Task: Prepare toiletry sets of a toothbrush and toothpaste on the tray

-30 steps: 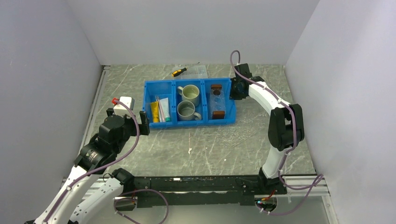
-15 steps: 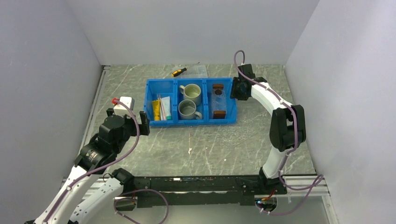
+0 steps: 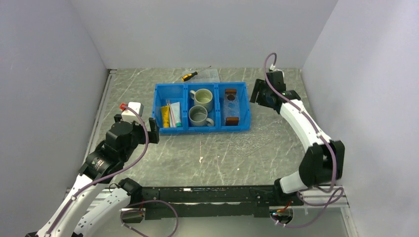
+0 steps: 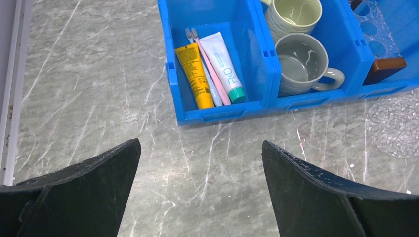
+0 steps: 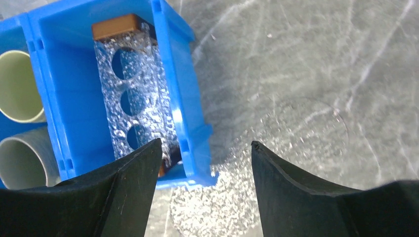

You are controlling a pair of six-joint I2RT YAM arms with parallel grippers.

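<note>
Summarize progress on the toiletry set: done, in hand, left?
Done: nothing; the tray sits empty in the right compartment of the blue bin. In hand: nothing; left gripper and right gripper are open and empty, the left facing the toothpaste and toothbrush in the left compartment. Left: take the tray out, load both items.

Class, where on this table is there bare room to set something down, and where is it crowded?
Widest bare patch: grey marble tabletop between the blue three-compartment plastic bin and the near edge, though a clear bumpy disc lies near the bin's right front corner. Crowded: every bin compartment is filled, and a yellow-and-black screwdriver lies behind it.
</note>
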